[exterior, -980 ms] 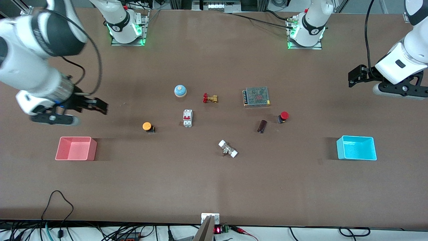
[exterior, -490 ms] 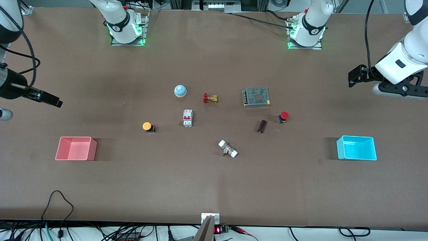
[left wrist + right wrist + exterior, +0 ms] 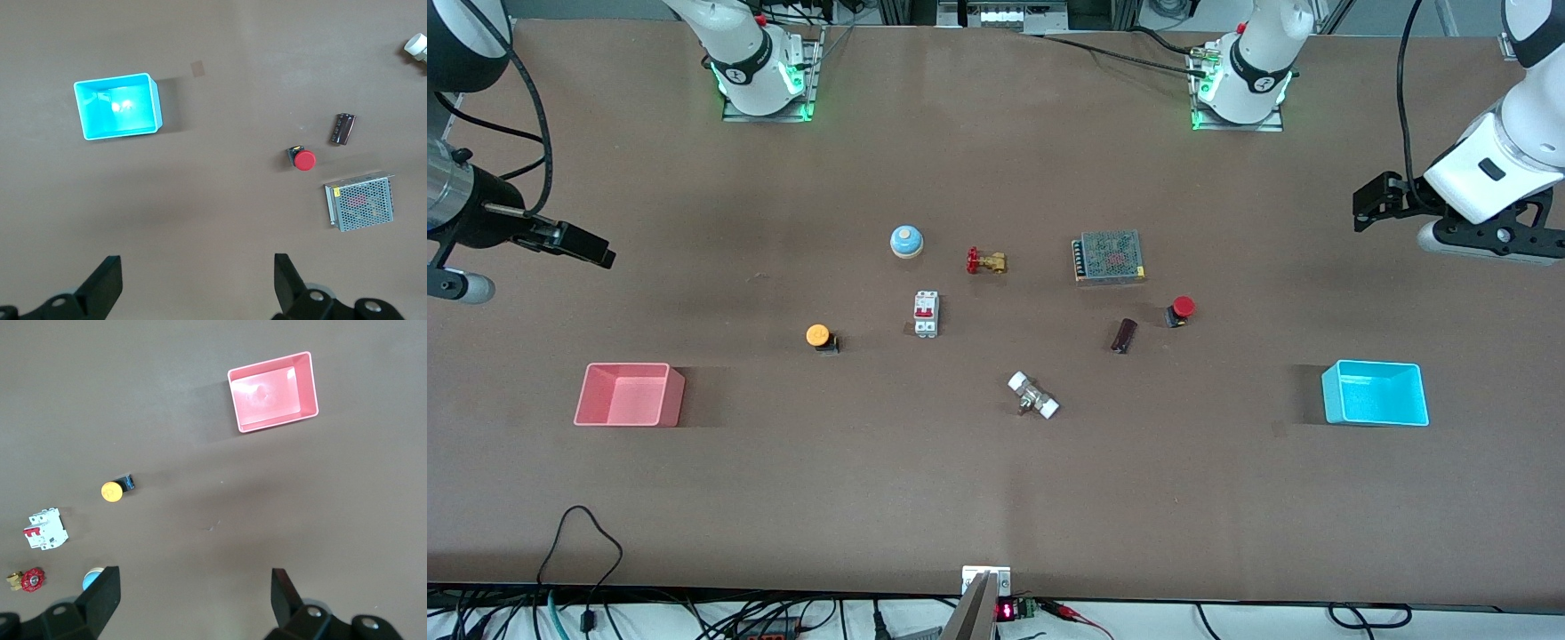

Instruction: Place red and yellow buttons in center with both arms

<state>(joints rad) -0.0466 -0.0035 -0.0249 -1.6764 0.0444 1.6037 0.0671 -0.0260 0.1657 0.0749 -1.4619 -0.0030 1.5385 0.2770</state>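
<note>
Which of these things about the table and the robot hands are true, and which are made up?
1. The red button sits inside the cyan bin. False: it lies on the brown tabletop, beside the dark cylinder.
2. The yellow button lies on the tabletop, apart from the pink bin. True.
3. The left hand is open and holds nothing. True.
4. The right hand is shut on the yellow button. False: it is open and empty, up over the right arm's end of the table.
5. The blue bell is nearer to the front camera than the circuit breaker. False: it is farther.
</note>
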